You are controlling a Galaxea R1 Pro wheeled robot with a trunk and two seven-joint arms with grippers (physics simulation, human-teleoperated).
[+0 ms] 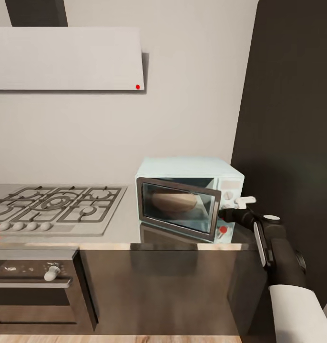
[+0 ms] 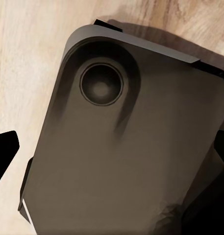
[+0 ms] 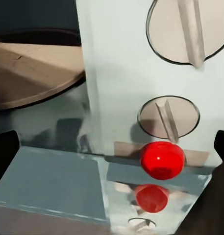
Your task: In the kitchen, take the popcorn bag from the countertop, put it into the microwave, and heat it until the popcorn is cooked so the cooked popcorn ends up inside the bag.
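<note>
A: Where does the right gripper (image 1: 240, 204) sit?

B: At the control panel of the microwave (image 1: 189, 172), level with its two white knobs (image 3: 169, 117). Below the gripper is the red light (image 3: 162, 159), mirrored in the countertop (image 1: 130, 209). Whether its fingers grip a knob or rest released I cannot tell.

A: And the door (image 1: 178, 207)?

B: It stands partly open, to the left of the gripper, its dark glass tilted outward. Behind the glass lies a rounded tan shape (image 1: 174, 201) (too blurred to call it the popcorn bag with certainty).

A: What of the left gripper?

B: Its wrist view looks down on a dark moulded part of the robot (image 2: 126, 147) over the wooden floor (image 2: 28, 58); two dark fingertips (image 2: 4, 152) show at the edges, spread wide apart with nothing between them.

A: Beyond the microwave?

B: A steel gas hob (image 1: 54, 207), far left of the right gripper, with an oven (image 1: 35, 290) beneath.
</note>
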